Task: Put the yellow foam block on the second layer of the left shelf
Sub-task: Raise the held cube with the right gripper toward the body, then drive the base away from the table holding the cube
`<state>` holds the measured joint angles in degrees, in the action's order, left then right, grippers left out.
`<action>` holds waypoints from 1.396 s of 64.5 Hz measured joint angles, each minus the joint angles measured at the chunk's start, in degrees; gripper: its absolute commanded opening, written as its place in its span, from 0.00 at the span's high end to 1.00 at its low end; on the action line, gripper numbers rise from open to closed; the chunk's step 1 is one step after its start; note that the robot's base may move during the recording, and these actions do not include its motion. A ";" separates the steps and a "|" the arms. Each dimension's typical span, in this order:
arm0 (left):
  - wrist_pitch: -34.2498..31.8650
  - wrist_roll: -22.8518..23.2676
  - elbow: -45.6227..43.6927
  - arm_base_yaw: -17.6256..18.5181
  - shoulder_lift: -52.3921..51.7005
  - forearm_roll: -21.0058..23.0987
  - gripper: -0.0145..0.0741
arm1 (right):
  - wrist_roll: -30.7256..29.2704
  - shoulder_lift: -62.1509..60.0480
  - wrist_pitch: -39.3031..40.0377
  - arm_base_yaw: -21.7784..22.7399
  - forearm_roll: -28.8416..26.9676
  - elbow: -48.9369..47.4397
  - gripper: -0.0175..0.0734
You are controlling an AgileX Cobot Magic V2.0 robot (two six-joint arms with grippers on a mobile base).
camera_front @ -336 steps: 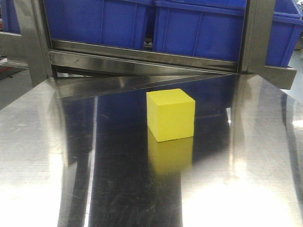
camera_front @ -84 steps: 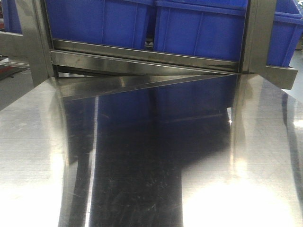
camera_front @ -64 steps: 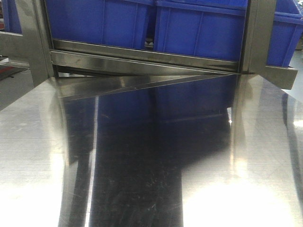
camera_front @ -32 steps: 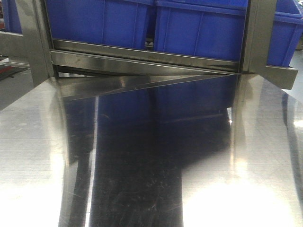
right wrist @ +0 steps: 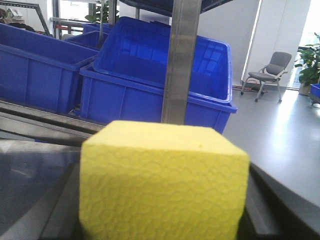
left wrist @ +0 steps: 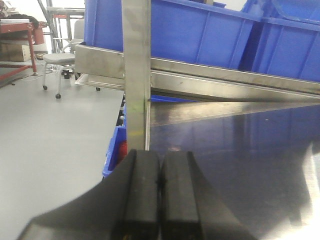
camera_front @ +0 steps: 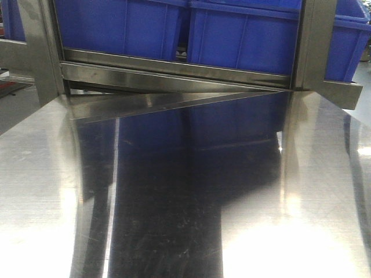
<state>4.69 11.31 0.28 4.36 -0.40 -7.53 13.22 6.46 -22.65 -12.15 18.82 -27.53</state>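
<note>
Holding yellow foam block (right wrist: 162,180) in right end effector (right wrist: 161,215), dark fingers just showing at both sides, close up to the wrist camera, with a steel shelf post (right wrist: 180,60) and blue bins (right wrist: 150,75) behind it. Seeing left end effector (left wrist: 160,165) pinched closed, pads touching each other, over the shiny desk (camera_front: 174,202) near a second post (left wrist: 136,75).

The left gripper (left wrist: 159,200) sits closed, its black fingers pressed flat together. The right gripper (right wrist: 160,217) clamps the yellow foam block (right wrist: 165,180).
</note>
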 measured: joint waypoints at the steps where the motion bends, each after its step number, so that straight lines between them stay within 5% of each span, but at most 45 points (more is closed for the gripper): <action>1: 0.00 0.00 0.00 0.00 0.00 0.00 0.68 | 0.00 0.00 0.00 0.00 0.00 0.00 0.47; 90: 0.00 0.00 0.00 0.00 0.00 0.00 0.68 | 0.00 0.00 -0.23 0.00 0.00 0.00 0.47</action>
<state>4.69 11.31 0.28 4.36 -0.40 -7.53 13.22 6.46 -22.88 -12.15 18.82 -27.53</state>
